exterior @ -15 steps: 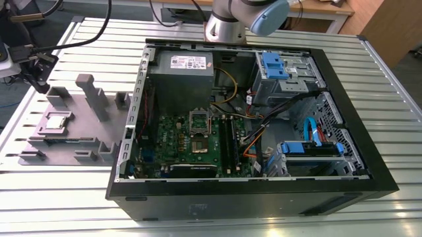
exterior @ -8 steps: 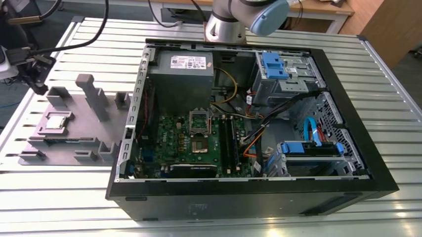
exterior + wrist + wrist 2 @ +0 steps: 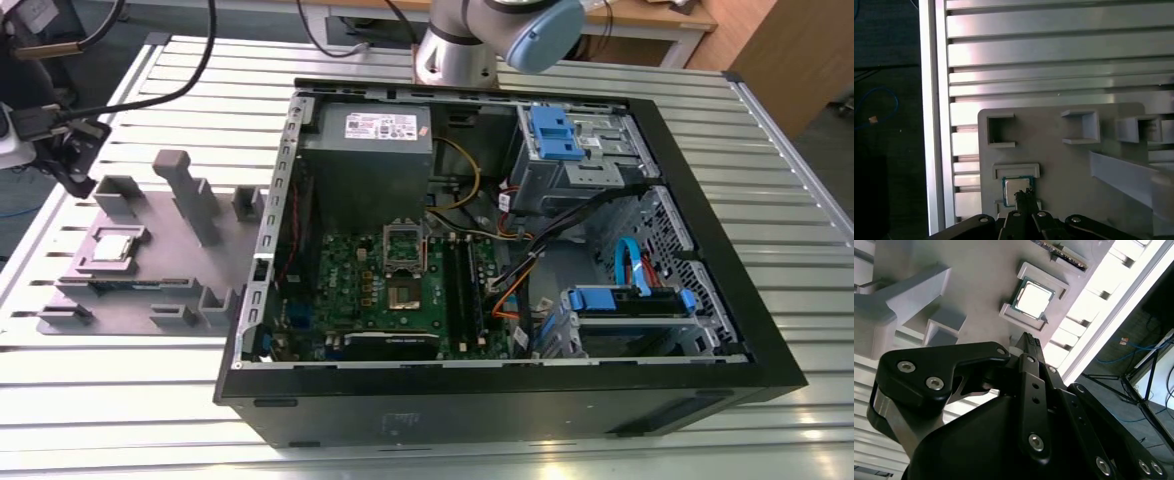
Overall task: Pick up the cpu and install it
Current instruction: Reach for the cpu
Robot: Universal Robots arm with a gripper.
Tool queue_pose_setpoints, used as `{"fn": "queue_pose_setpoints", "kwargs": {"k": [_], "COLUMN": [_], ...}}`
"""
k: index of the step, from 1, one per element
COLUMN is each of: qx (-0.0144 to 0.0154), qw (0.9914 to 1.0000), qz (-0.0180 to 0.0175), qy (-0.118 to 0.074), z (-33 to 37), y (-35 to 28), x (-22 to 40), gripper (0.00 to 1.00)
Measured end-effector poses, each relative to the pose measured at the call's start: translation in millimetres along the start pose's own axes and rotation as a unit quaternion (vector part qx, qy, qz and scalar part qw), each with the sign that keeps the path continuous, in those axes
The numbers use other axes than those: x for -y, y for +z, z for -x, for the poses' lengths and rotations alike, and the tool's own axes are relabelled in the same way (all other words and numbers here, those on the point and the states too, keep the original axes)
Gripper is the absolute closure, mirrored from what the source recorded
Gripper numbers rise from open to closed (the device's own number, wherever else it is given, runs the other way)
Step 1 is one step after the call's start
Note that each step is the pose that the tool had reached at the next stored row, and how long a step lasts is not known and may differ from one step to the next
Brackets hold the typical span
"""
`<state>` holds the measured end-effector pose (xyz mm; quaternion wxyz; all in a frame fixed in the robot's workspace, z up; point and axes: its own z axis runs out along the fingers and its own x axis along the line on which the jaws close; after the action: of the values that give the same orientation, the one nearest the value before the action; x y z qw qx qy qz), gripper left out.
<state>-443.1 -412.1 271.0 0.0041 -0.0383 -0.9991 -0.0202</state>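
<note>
Gripper (image 3: 1029, 340) closed and empty beside the cpu (image 3: 1033, 299), which lies in its nest on the fixture plate (image 3: 979, 285).

In both wrist views I see the fingers drawn together into one narrow tip with nothing between them. The tip hangs over one edge of the cpu (image 3: 1016, 189), but does not touch it. The chip lies flat, silvery top up, in a framed recess. In the exterior view the plate (image 3: 160, 272) rests on the slatted aluminium table (image 3: 134, 400), at the exterior view's left of the open computer case (image 3: 507, 400).
</note>
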Motion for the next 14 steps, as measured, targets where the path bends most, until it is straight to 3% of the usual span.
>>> {"fn": "queue_pose_setpoints", "kwargs": {"k": [14], "qx": [0.0], "qw": [1.0], "qz": [0.0], "qy": [0.0], "z": [1.0], "y": [15.5], "x": [10.4], "gripper": [0.89]}}
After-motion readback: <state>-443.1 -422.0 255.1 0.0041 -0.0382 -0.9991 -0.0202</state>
